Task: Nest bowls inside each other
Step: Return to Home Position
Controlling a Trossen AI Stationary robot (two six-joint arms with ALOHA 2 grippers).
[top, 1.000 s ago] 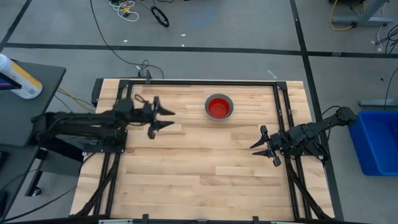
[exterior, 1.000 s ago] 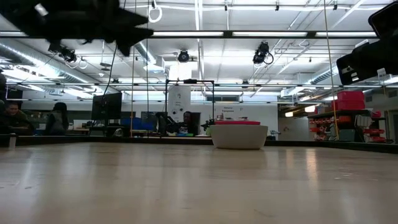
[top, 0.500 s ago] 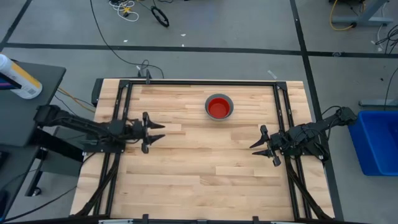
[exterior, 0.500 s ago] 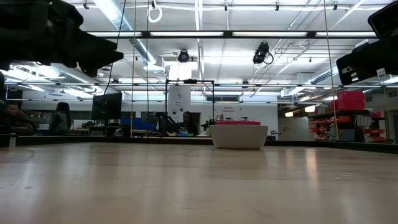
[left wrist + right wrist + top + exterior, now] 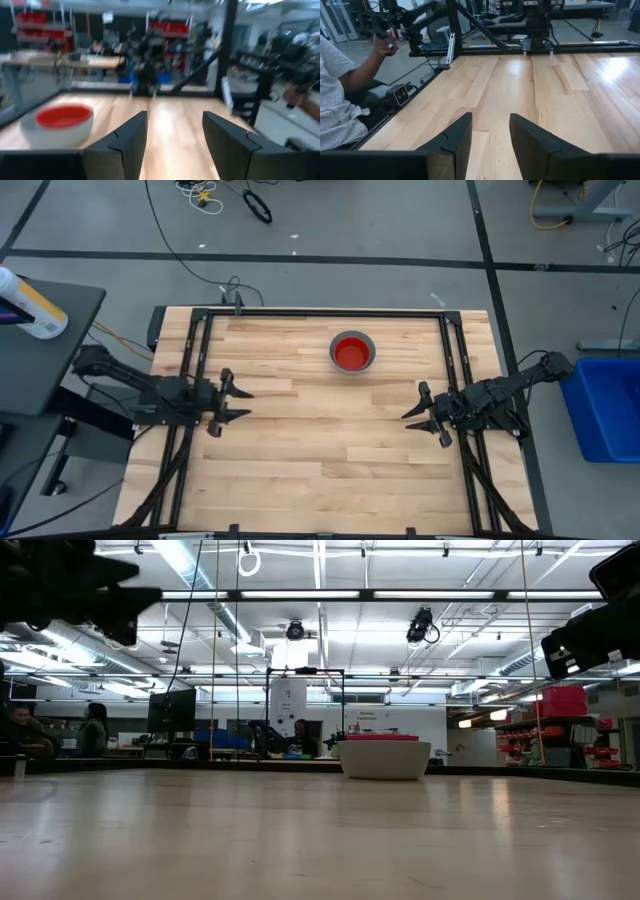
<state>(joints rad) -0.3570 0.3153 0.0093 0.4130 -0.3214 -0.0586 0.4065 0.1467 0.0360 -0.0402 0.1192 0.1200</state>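
Observation:
The bowls [image 5: 352, 352] stand nested far of the table's middle: a red bowl sits inside a grey one, whose base rests on the wood. They also show in the low view as a pale bowl with a red rim [image 5: 384, 757], and in the left wrist view [image 5: 62, 122]. My left gripper [image 5: 238, 404] hovers open near the table's left edge, well clear of the bowls. My right gripper [image 5: 420, 415] hovers open near the right edge. Both are empty in their wrist views [image 5: 172, 120] [image 5: 490, 122].
Black frame rails [image 5: 190, 380] run along the table's left, right and far sides. A blue bin [image 5: 608, 405] stands off the table to the right. A person [image 5: 340, 95] sits beyond the table's edge in the right wrist view. Bare wood [image 5: 330, 450] fills the middle and near part.
My left gripper has drawn back from the bowls toward the table's left and near edges and sunk a little, staying open and empty. The bowls have not moved.

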